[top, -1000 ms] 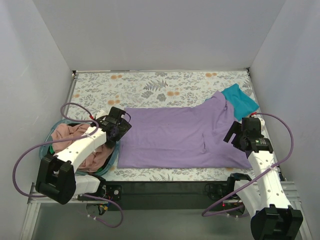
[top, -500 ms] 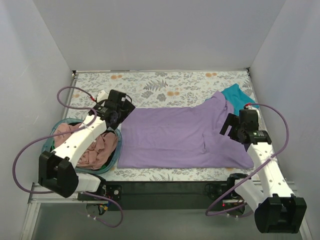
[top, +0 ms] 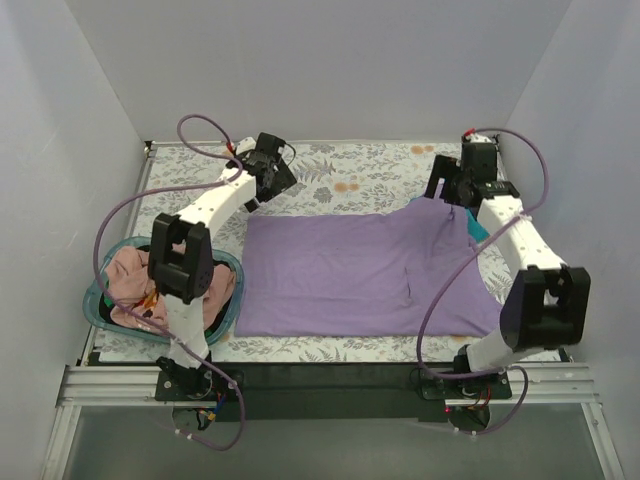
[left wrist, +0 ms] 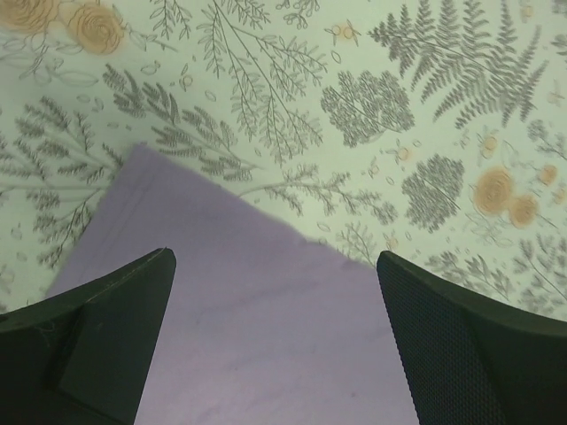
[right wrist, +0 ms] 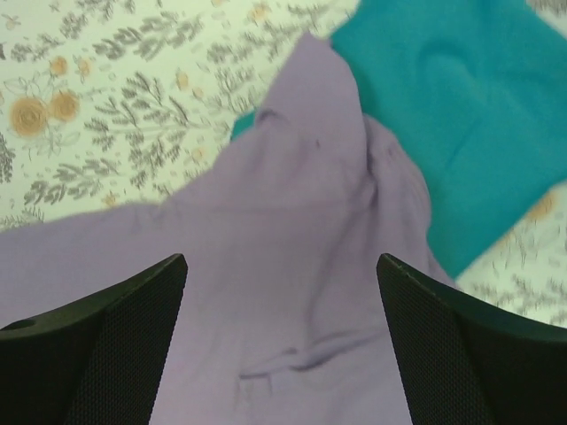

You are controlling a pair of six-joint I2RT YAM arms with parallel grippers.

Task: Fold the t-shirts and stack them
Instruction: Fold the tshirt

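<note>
Top external view has the lavender t-shirt (top: pixel 360 275) spread nearly flat across the middle of the table (top: pixel 340 160), its far right end bunched and lapping onto the teal t-shirt (right wrist: pixel 461 115). Pink tees (top: pixel 135 275) sit heaped in the basket (top: pixel 100 310) at the near left.

Both arms reach to the shirt's far edge. The left fingers (left wrist: pixel 106 354) stand wide apart and hold nothing, with the far left corner of the lavender cloth lying between them in the wrist view. The right fingers (right wrist: pixel 115 354) are equally wide and empty, above the rumpled sleeve end where purple meets teal.

This looks like the start of the first fold, with the cloth laid out but neither corner gripped. The next move probably calls for both arms to drop and pinch the far edge together. The right side needs care to catch only lavender cloth and not the teal tee beneath it.
</note>
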